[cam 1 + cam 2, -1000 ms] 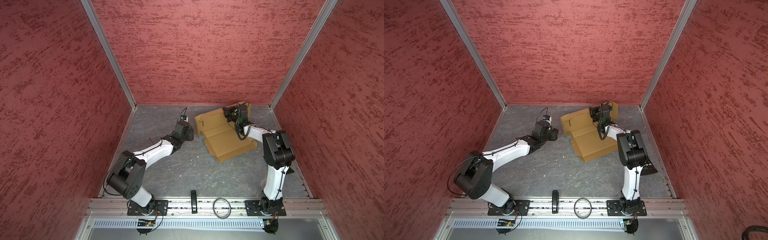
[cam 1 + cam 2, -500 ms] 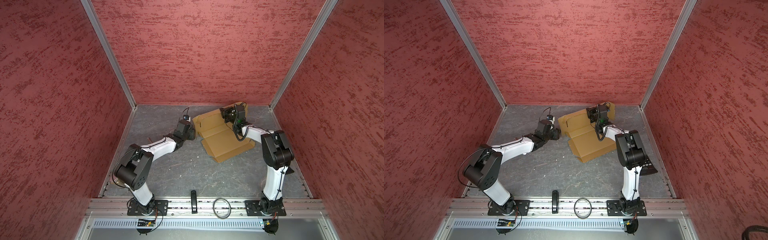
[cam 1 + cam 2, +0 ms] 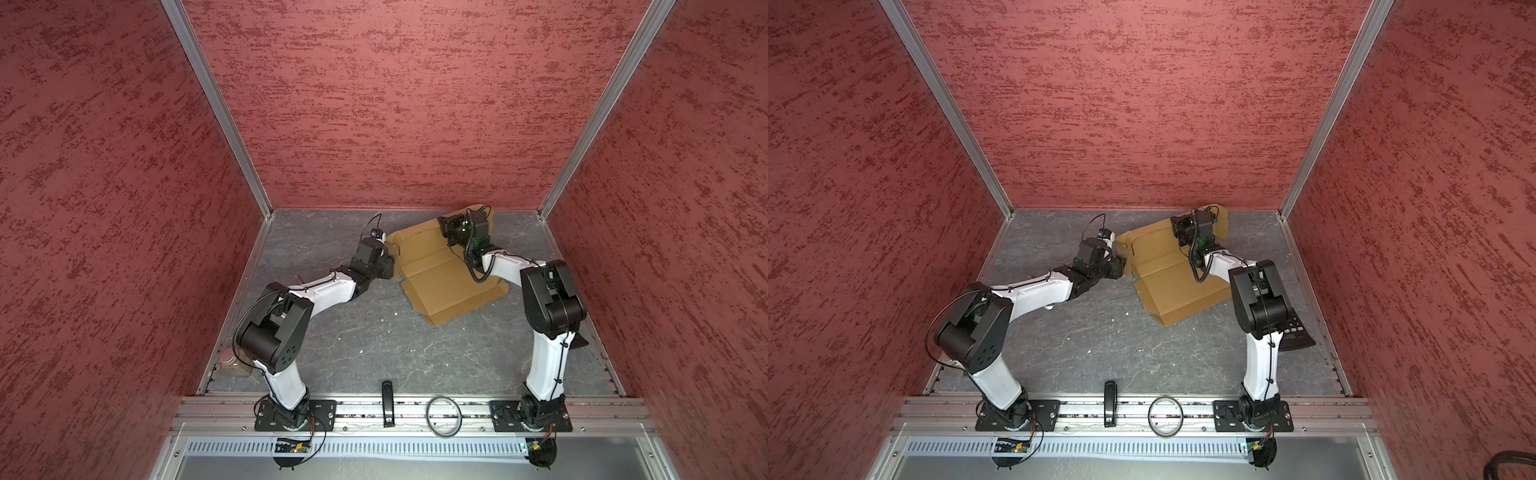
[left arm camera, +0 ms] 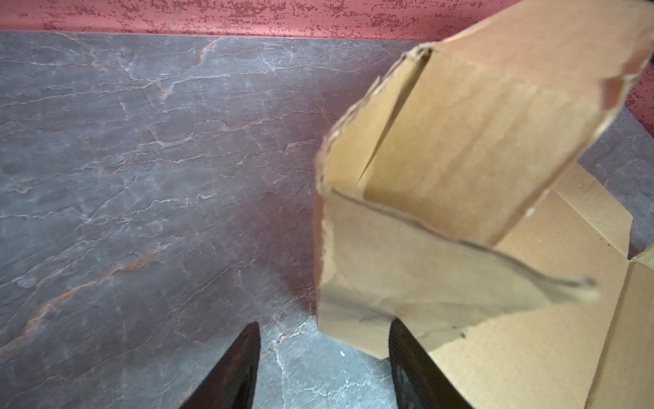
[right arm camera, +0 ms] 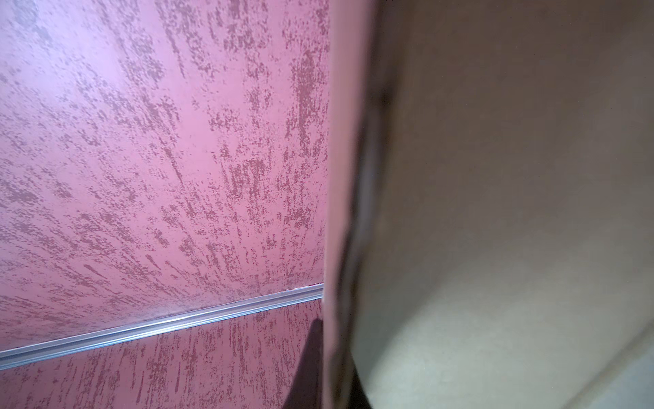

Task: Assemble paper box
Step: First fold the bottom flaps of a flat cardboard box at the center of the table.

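- One paper box (image 3: 446, 286), half-folded, lies just right of centre at the back of the grey veined table (image 3: 374, 345).
- Two grippers: left gripper (image 4: 323, 327), jaws apart, beside a flap; right gripper (image 5: 332, 354) clamps a flap.
- Three red walls (image 3: 395, 104).

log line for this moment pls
box: partly folded, on table | left gripper: open, beside a raised flap | right gripper: shut on far flap, flap lifted

One paper box (image 3: 449, 286); two robot arms, left arm (image 3: 328, 289) and right arm (image 3: 544, 365); one black bar (image 3: 387, 402); one grey ring (image 3: 428, 417); one dark keypad (image 3: 1296, 334).
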Robot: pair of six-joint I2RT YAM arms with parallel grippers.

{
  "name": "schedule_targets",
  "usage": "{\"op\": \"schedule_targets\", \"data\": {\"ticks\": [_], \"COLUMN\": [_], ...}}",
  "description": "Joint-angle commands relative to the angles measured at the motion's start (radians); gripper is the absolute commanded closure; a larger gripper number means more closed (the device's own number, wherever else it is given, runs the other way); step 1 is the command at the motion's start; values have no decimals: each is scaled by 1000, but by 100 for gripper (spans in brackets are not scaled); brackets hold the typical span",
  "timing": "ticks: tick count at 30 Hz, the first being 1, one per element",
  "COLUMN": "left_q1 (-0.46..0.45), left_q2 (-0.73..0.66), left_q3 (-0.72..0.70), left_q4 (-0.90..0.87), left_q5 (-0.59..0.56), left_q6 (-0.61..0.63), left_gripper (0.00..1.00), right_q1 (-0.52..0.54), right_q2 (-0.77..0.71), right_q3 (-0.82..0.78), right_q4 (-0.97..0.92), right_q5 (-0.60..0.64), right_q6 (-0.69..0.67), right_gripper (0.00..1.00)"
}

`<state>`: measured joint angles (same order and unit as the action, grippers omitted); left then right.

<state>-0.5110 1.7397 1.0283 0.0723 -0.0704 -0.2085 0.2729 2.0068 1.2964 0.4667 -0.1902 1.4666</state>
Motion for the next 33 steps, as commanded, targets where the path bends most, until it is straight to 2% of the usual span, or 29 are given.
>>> {"op": "schedule_targets", "data": {"ticks": [1, 13, 18, 33], "left_q1": [-8, -42, -42, -23], "left_q2": [12, 43, 57, 19], "left_q3": [27, 76, 87, 36], "left_q4": [23, 10, 11, 8], "left_q5": [22, 32, 29, 23], "left_q6": [18, 34, 32, 34], "left_gripper": [41, 42, 45, 47], "right_q1": [6, 6, 6, 5], "right_q2": [11, 13, 12, 12], "right_q3": [15, 17, 16, 18], "right_q4": [34, 34, 33, 27], "right_q5": [14, 13, 13, 14], "right_q6": [41, 42, 41, 36], "right_gripper": [100, 100, 100, 100]}}
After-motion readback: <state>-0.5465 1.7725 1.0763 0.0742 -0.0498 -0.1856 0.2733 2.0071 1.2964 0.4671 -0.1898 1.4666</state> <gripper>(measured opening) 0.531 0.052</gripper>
